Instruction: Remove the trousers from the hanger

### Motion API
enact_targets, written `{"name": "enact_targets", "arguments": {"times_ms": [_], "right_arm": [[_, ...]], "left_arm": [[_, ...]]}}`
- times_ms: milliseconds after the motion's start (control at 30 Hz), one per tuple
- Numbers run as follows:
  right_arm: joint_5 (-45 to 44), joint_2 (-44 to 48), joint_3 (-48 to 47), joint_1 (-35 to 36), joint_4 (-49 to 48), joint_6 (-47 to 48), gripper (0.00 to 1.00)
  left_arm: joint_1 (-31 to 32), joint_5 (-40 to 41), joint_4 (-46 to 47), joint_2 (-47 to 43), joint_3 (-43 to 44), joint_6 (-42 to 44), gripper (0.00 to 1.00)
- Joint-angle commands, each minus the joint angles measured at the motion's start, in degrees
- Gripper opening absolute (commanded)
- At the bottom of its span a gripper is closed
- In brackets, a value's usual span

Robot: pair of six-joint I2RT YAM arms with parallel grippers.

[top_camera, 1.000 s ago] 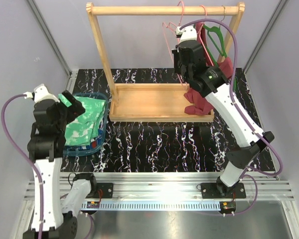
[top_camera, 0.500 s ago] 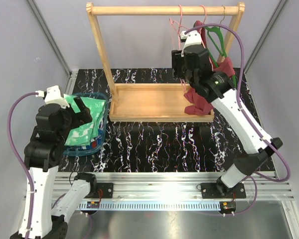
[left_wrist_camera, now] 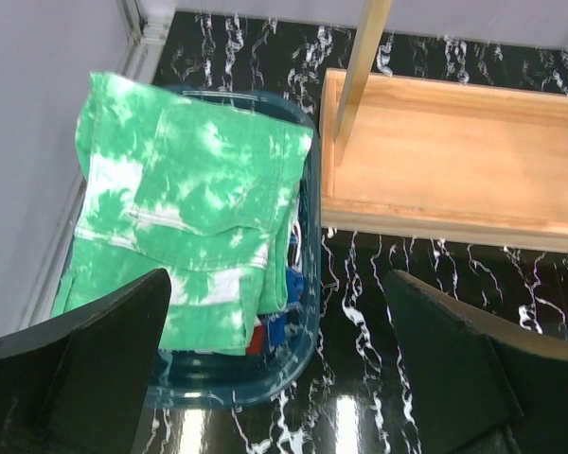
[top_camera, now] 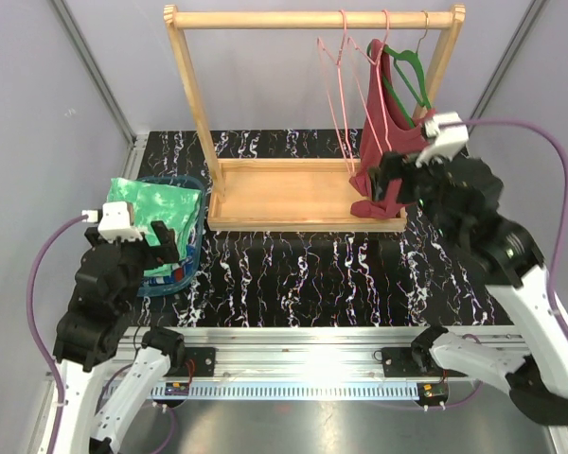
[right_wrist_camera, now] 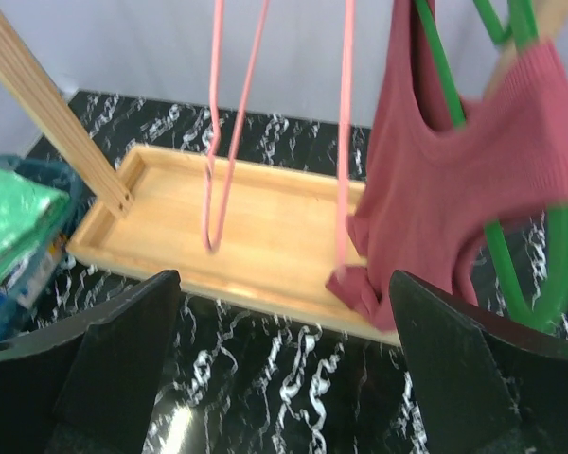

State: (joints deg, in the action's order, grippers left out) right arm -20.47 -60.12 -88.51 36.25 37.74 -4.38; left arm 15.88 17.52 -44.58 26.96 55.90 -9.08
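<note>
Green-and-white mottled cloth trousers [left_wrist_camera: 194, 218] lie folded over the blue patched pair [left_wrist_camera: 276, 329] in the teal plastic basket [left_wrist_camera: 229, 383]; the pink wire hangers [right_wrist_camera: 346, 142] hang bare. Left hand [left_wrist_camera: 276, 293] and right hand [right_wrist_camera: 284, 284] gape empty. Best retreat clear of the hangers.

Left wrist view: both fingers [left_wrist_camera: 85, 369] of the left hand [left_wrist_camera: 276, 276] run off the bottom edge. Just ahead of that hand, the blue trousers [left_wrist_camera: 276, 326] show only as a blue-and-red sliver. The green trousers [left_wrist_camera: 185, 203] cover the rest, and most of the basket [left_wrist_camera: 237, 386].

Right wrist view: the fingers of the right hand [right_wrist_camera: 284, 279] are cut off at the bottom edge. Above the hand, the pink hangers [right_wrist_camera: 345, 142] and the green hanger [right_wrist_camera: 500, 260] lose their hooks past the top edge. The tank top [right_wrist_camera: 435, 189], up and right of the hand, is blurred. Far left of the hand, the basket is cut by the frame.
</note>
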Motion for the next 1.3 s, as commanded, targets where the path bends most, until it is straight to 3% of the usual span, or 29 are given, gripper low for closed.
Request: {"name": "enact_targets", "arguments": {"times_ms": [0,100,433,1267], "right_arm": [[1.12,7.27,8.25,-0.04,-0.56,1.65,1.00],[-0.44,15.88,14.23,-0.04,1.54,-0.18,1.00],[-13.63,22.58,22.41,-0.04,14.11,-5.81,0.99],[-15.65,29.71,27.51,-0.04,11.39,-7.31,0.99]], "left_arm": [[0.38,1.99,8.45,-3.14,-2.28,2.93,0.99],[0.38,3.57,8.37,-3.58,-3.08,2.49,0.99],[0.38,1.73,12.40,-8.94,-7.90,3.63,0.99],[0.29,2.34,16.54,-10.70,-12.57,2.58,0.99]]}}
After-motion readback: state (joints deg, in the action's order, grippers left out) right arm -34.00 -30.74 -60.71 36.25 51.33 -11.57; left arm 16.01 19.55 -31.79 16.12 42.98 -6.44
